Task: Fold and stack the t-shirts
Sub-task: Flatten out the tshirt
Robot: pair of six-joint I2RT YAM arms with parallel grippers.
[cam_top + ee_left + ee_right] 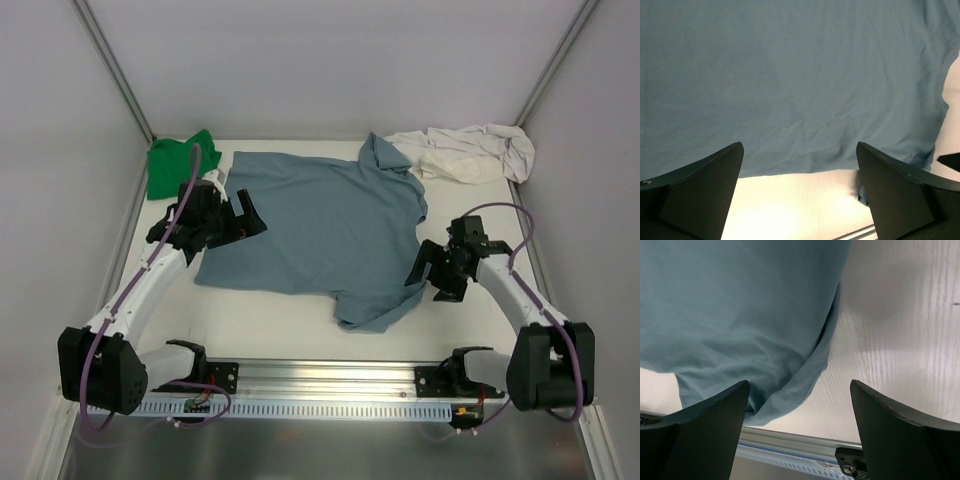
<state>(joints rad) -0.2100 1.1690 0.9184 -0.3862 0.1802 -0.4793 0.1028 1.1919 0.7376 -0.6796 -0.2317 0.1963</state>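
The slate-blue t-shirt (320, 225) lies spread across the middle of the table, one sleeve bunched near the front (375, 310). A bright green t-shirt (175, 165) is crumpled at the back left, and the cream t-shirt (470, 152) is heaped at the back right. My left gripper (250, 215) hovers over the blue shirt's left edge, jaws wide with nothing between them (800, 165); the blue shirt (790, 85) fills that wrist view. My right gripper (425, 275) is beside the shirt's right edge, open and empty (799, 405), with the blue shirt's sleeve (740, 330) just ahead.
White enclosure walls rise at the back and on both sides. A metal rail (320, 375) carrying the arm bases runs along the near table edge. Bare white tabletop (900, 315) shows to the right of the blue shirt.
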